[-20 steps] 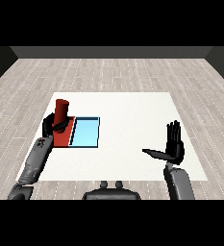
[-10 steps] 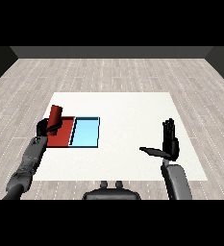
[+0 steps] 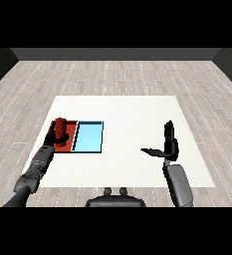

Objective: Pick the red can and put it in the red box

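Observation:
The red can stands upright inside the red tray, in its near half. My left hand is at the can's lower part on the near left side, with fingers curled across its base. The light blue tray lies just right of the red one and holds nothing. My right hand hovers over the right side of the table, far from both trays, with its fingers straight and pointing up and its thumb out to the left.
The white table stretches wide behind and to the right of the trays. A grey wooden floor surrounds it.
The left hand has brought the can down from above the tray, through a tilt, to upright in the red tray. The right hand has shifted slightly to the left.

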`<action>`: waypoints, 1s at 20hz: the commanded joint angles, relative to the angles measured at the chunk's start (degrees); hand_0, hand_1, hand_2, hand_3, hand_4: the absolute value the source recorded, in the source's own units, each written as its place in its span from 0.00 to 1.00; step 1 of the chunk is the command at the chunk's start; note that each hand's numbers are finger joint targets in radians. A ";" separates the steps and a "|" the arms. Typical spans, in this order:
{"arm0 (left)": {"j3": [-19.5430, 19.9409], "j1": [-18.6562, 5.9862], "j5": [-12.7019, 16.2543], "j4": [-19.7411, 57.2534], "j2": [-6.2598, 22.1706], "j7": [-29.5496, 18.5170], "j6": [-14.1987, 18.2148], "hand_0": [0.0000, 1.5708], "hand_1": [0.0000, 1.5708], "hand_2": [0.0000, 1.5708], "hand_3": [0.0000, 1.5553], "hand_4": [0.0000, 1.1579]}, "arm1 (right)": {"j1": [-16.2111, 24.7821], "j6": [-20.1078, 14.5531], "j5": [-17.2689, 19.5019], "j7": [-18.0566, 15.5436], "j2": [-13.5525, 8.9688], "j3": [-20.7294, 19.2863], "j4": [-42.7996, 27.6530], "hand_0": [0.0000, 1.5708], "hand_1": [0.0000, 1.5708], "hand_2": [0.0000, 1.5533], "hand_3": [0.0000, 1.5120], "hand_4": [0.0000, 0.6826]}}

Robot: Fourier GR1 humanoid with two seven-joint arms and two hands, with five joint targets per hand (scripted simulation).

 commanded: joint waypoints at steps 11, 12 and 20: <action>-0.97 -4.09 -3.20 5.61 2.91 2.71 -1.94 0.00 0.00 0.00 0.00 0.00 | 1.65 2.60 -1.22 -3.91 0.69 -1.09 0.24 0.00 0.00 0.00 0.00 0.00; 1.54 -2.51 -0.56 3.14 6.31 -1.22 -3.54 0.00 0.00 0.00 0.00 0.00 | -0.26 2.28 -0.86 -2.74 0.92 -0.63 0.28 0.00 0.00 0.00 0.00 0.00; 15.63 -4.46 15.71 -14.82 -2.97 -25.42 -10.71 0.00 0.00 0.00 0.00 0.00 | 1.72 5.80 -5.18 -2.51 1.39 -0.31 -1.96 0.00 0.00 0.00 0.00 0.00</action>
